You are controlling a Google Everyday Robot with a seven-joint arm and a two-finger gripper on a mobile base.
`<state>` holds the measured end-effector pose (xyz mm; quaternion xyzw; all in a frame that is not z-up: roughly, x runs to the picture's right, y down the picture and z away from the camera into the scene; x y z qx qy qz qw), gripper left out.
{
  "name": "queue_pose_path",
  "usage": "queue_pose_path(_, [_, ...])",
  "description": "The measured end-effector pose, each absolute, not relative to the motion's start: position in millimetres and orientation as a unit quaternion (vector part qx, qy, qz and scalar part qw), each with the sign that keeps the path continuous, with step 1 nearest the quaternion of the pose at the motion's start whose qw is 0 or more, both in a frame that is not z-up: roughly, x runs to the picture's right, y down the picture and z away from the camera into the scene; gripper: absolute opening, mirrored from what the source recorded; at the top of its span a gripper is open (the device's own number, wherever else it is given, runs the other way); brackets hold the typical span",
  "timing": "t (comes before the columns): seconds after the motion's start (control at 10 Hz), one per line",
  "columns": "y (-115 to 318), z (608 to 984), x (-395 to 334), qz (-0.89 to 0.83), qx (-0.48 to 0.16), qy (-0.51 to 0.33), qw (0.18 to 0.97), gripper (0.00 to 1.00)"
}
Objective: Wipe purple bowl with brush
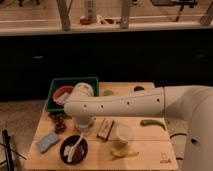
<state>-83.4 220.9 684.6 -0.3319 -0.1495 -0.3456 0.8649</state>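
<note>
We see the white arm (125,104) reaching in from the right across the light wooden surface (150,150). Its wrist turns down at the left end. The pincer (82,132) hangs just above the 1 o'clock rim of the round, dark purple bowl (73,149), which sits near the front left of the surface.

The small brush with the slim white handle (77,145) lies slanted in that bowl. Its pale head is down inside, and its handle rises towards 1 o'clock, up to the pincer. The pincer seems to meet the handle's top. We cannot tell whether it is spread, pressed together or pinching the brush.

- At 9 o'clock from the bowl, just beside it, lies a blue rectangular sponge (48,141).
- At 2 o'clock lies a light rectangular block with dark edges, and beyond it stands a pale round cup (123,133).
- At 3 o'clock lies a yellow banana (123,151).
- At 12 o'clock, behind the arm, stands a green tray (62,81) holding an orange-red bowl with white cloth (63,93).
- A long green vegetable (152,123) lies well apart to the right.
</note>
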Motion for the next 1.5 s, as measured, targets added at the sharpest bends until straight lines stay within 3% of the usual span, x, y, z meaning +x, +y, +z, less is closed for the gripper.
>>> queue_pose_path(0.6, [202.8,700.6,-33.8,-0.3,-0.341,-0.11,0.884,0.0])
queue_pose_path(1.1, [181.5,724.1,-68.0,-0.322,-0.323,-0.124,0.881,0.0])
queue_pose_path(1.5, [192.8,716.8,-100.4,-0.356,-0.317,-0.162,0.864,0.0])
